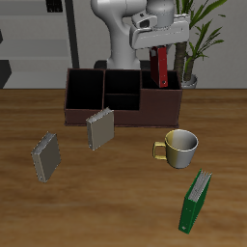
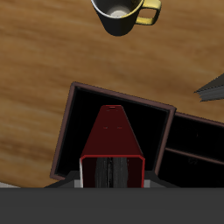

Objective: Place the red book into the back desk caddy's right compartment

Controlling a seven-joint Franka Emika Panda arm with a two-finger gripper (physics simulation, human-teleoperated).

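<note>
The red book [image 1: 163,66] hangs upright in the end effector [image 1: 160,45], whose fingers are closed on its upper edge, directly above the back desk caddy [image 1: 121,100]. In the exterior view its lower end appears to dip just inside the right compartment [image 1: 160,104]; the wrist view looks straight down the book [image 2: 112,144] into that compartment's black interior [image 2: 80,118], with dark brown walls framing it on all sides and the neighbouring section beside it. Whether the bottom edge already touches the floor of the bin cannot be told. As a thin hardcover it should be stiff and fairly light, so a pinch across the two flat covers near the top edge holds it without bending; the smooth covers could slip or swing if the grip were loose or off-centre, and a tilted book might catch on the compartment wall. The placement looks nearly finished: what remains, in my judgement, is a short straight descent and then letting go once the book is supported. Elsewhere on the table [image 1: 116,203] stand a yellow-handled mug [image 1: 180,147], a green book [image 1: 197,201] nearer the front edge, and two grey books [image 1: 45,155], one standing just in front of the caddy.
</note>
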